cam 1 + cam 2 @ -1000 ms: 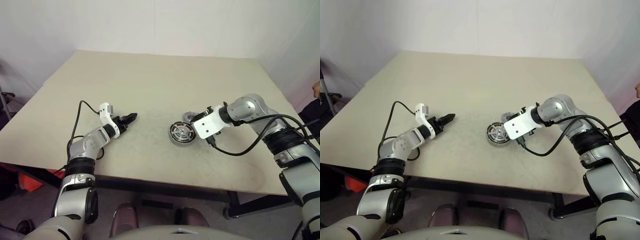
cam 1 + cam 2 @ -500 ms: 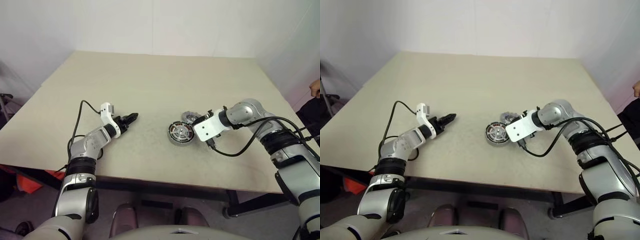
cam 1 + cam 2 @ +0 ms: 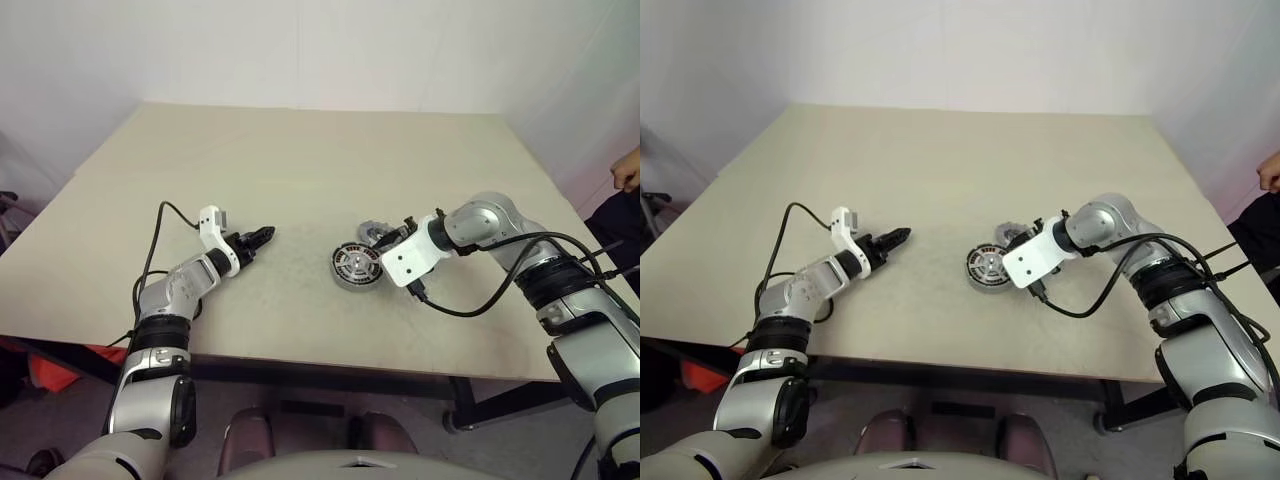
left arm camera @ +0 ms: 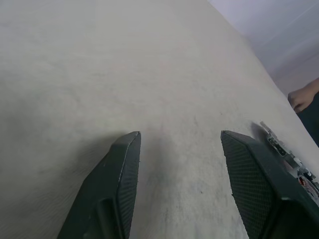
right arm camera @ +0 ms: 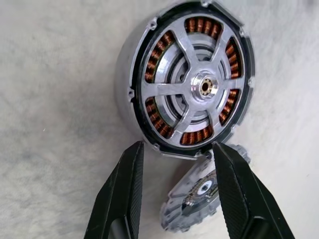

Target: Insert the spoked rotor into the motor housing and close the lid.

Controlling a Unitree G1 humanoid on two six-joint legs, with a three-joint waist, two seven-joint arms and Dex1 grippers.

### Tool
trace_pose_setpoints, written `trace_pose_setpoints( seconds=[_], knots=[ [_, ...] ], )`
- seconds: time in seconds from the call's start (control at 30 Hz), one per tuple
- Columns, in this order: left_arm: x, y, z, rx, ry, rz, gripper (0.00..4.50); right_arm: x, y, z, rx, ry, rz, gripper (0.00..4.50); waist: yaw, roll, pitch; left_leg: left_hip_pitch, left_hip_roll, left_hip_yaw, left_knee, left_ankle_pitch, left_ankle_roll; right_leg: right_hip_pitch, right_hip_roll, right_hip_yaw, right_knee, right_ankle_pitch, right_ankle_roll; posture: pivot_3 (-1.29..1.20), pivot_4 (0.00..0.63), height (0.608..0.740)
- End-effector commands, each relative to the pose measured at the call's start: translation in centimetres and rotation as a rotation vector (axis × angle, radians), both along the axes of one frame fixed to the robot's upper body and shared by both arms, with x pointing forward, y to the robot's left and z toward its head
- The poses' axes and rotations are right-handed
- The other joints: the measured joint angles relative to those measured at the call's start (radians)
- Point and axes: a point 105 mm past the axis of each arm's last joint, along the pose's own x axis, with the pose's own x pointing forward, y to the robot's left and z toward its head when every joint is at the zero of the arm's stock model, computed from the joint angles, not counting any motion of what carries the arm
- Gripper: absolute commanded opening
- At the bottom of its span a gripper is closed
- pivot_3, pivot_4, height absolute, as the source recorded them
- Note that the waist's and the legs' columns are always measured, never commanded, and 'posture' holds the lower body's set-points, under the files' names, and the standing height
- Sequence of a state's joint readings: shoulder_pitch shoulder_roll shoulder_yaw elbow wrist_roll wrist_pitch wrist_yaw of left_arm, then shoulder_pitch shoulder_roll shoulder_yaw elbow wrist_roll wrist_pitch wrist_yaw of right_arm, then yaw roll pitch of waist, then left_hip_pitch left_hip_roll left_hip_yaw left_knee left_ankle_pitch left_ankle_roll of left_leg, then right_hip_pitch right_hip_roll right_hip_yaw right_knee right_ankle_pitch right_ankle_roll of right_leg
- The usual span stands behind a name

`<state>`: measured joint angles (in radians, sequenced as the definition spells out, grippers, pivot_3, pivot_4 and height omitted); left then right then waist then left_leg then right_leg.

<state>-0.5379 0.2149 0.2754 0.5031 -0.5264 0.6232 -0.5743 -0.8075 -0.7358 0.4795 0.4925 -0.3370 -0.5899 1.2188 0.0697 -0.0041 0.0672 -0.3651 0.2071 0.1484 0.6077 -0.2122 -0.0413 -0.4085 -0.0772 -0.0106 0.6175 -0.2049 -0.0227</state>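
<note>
The rotor (image 5: 199, 87) already sits in the housing (image 5: 127, 74). Its silver spokes and hub lie flat and centred, and copper coils show through the gaps, so I judge the insertion done and the closing still to do. The housing rests open side up on the table (image 3: 300, 150), near the middle of the front half, which leaves its top free to take the cap.

The lid (image 5: 174, 214) lies close against the housing at about 1 o'clock from it in the head views. Whether it leans on the housing wall or only touches it I cannot tell.

The right gripper (image 5: 177, 147) comes in from about 3 o'clock and points steeply down. Its fingers are spread with nothing between the pads yet, and they straddle the lid just short of the housing rim. That looks like a line-up for pinching the lid by its edges before lifting it over the rotor.

The left gripper (image 4: 180, 135) is well apart at 9 o'clock from the housing, low over bare table. Its fingers are spread and empty, probably parked clear, though near enough to steady the housing if needed.

A person's hand (image 3: 628, 168) shows past the table at about 2 o'clock, away from the parts.
</note>
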Motion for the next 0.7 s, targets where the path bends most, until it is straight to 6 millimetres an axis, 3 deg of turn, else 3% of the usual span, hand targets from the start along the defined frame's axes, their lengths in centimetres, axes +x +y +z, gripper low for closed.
trace_pose_setpoints(
  seconds=[0.03,0.5,0.6,0.7],
  knots=[
    [0.4,-0.1,1.1,0.002,-0.037,-0.002,2.72,-0.1,0.7,1.3,0.056,-0.028,0.015,2.42,0.000,0.000,0.000,0.000,0.000,0.000,0.000,0.000,0.000,0.000,0.000,0.000,0.000,0.000,0.000,0.00,0.000,0.740],
    [0.3,0.3,1.1,0.008,-0.042,0.007,2.72,0.3,-0.3,-1.2,-0.005,0.020,-0.018,2.42,-0.001,0.000,0.000,0.000,0.000,0.000,0.000,0.000,0.000,0.000,0.000,0.000,0.000,0.000,0.000,0.00,0.000,0.740],
    [0.4,0.5,1.1,0.009,-0.041,0.014,2.72,0.2,-0.2,-1.0,-0.003,0.022,-0.006,1.82,0.000,0.000,0.000,0.000,0.000,0.000,0.000,0.000,0.000,0.000,0.000,0.000,0.000,0.000,0.000,0.00,0.000,0.740],
    [0.4,0.7,1.1,0.009,-0.041,0.021,2.72,0.3,0.0,-0.5,0.007,0.008,0.006,0.86,-0.001,-0.001,0.000,0.000,0.000,0.000,0.000,0.000,0.000,0.000,0.000,0.000,0.000,0.000,0.000,0.00,0.000,0.740]
  ],
)
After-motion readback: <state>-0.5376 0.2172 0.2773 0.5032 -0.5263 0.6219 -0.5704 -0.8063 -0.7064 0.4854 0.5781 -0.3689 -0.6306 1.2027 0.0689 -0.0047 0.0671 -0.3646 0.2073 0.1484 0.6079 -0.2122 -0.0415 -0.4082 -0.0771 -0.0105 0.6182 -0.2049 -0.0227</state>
